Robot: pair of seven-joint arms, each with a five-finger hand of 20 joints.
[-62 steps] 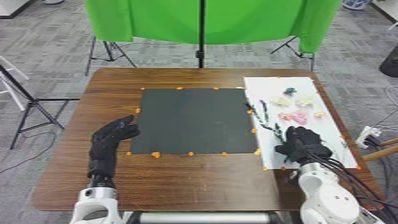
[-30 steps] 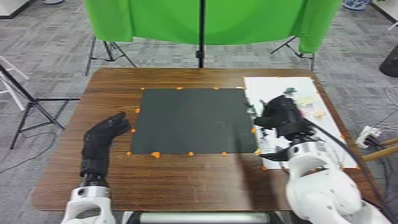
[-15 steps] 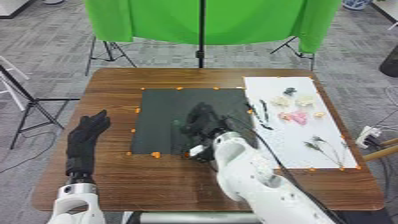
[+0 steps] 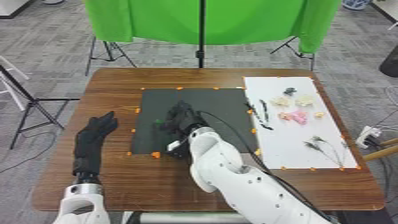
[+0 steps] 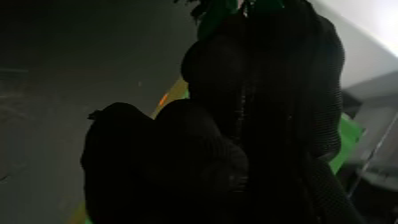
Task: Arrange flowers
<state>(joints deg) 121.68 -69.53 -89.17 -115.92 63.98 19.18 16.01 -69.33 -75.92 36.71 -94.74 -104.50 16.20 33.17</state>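
Over the left part of the dark board (image 4: 216, 103), my right hand (image 4: 185, 120) is held low, with a bit of green leaf (image 4: 160, 121) at its left side. In the right wrist view, my right hand (image 5: 266, 85) pinches a green leafy sprig (image 5: 213, 19) at its fingertips; the glove hides most of the stem. My left hand (image 4: 92, 134) is left of the board, fingers relaxed and nothing in them. On the white sheet (image 4: 289, 147) lie cream flowers (image 4: 304, 101), pink flowers (image 4: 298, 117), a dark blue-green piece (image 4: 290, 91), dark leafy sprigs (image 4: 265, 114) and thin-stemmed sprigs (image 4: 315, 146).
Orange tabs (image 4: 155, 155) line the edges of the board and sheet. The brown table (image 4: 133, 185) extends around them. A cable runs along my right arm, over the board's right part. A green cloth (image 4: 160, 20) hangs on a stand beyond the table.
My right hand has gone from the white sheet leftward to the dark board, uncovering the thin-stemmed sprigs. My left hand has shifted outward to the left, then slightly back.
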